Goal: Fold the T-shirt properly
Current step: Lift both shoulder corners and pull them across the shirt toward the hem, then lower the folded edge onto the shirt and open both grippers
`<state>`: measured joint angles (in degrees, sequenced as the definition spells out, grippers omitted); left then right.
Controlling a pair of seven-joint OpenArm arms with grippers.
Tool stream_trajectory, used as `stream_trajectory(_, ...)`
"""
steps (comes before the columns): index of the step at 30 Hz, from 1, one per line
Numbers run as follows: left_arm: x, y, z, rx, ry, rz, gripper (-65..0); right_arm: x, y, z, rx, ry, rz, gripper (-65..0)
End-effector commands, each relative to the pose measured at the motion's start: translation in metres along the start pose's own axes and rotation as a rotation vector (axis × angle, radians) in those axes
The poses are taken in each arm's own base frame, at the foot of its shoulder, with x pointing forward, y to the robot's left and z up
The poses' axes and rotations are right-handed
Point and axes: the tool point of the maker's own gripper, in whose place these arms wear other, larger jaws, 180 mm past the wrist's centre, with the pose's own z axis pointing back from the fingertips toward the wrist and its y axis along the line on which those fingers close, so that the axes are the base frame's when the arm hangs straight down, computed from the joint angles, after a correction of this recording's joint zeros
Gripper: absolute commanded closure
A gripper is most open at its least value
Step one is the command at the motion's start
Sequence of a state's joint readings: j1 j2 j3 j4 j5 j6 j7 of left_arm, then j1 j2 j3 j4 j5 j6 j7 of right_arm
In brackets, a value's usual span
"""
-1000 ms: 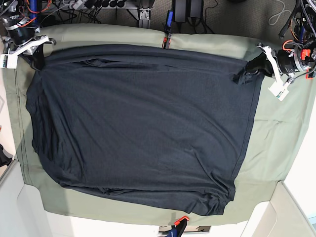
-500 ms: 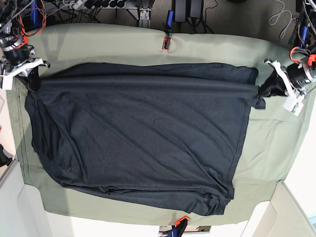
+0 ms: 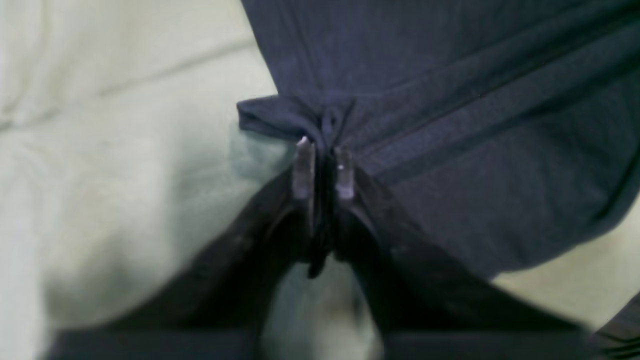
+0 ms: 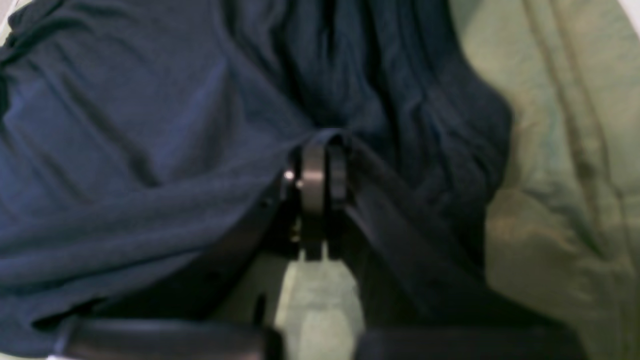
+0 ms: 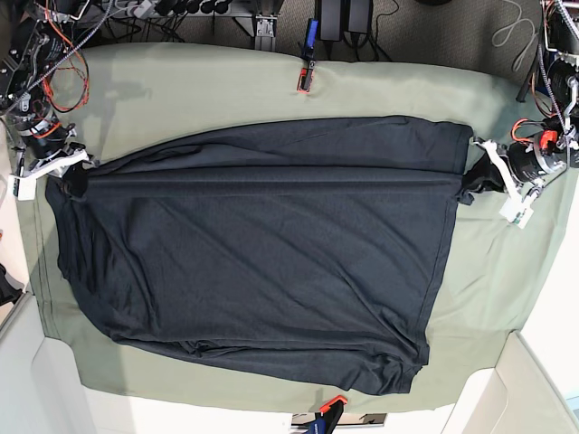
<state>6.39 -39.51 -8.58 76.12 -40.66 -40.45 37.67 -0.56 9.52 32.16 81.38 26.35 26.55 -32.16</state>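
T-shirt (image 5: 262, 253): plain dark charcoal-navy, no print; reads bluer in both wrist views. Cloth over the bench (image 5: 507, 271): sage green, plain, paler in the left wrist view. Left tool (image 3: 324, 167): black body, dull silver-grey fingertips. Right tool (image 4: 320, 175): black, with a grey metal band. Small orange-red clamp (image 5: 303, 80) at the far edge; another orange clamp (image 5: 331, 404) at the near edge.

A sage-green table cloth (image 5: 226, 81) covers the table, with tangled cables (image 5: 181, 11) beyond its far edge.

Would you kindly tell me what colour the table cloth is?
Sage green, plain; the table cloth shows best in the base view.
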Motion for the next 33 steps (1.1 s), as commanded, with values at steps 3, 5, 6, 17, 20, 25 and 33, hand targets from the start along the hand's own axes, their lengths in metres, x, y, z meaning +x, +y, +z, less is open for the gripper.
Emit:
stream_trajectory(3, 0.02, 0.018, 0.004, 0.036, -0.036, -0.003, -25.3, 0.025, -0.002, -0.007, 0.002, -0.065, -0.015, 0.0)
stream_trajectory(5, 0.017, 0.021, 0.004, 0.038, -0.024, 0.008, -28.8, 0.024, -0.001, -0.007, 0.013, -0.067, -0.032, -14.0)
stream_trajectory(6, 0.012, 0.02, 0.004, 0.035, 0.005, 0.012, -28.8, 0.021, -0.001, -0.007, 0.014, -0.057, -0.036, -20.3)
stream_trajectory(17, -0.042, -0.01, 0.042, -0.17, 0.204, 0.262, -28.8, 0.024, 0.004, 0.023, 0.053, -0.054, -0.032, -25.0)
stream_trajectory(20, -0.047, -0.002, 0.053, -0.147, 0.178, 0.303, -28.8, 0.019, 0.003, 0.031, 0.043, -0.045, -0.012, -25.0)
stream_trajectory(25, -0.053, -0.005, 0.055, -0.152, 0.171, 0.332, -28.8, 0.008, 0.001, 0.038, 0.04, -0.026, -0.016, -25.0)
stream_trajectory(33, -0.059, -0.035, 0.034, -0.222, 0.132, 0.398, -28.8, 0.005, 0.0, 0.039, 0.039, -0.021, -0.018, -25.0)
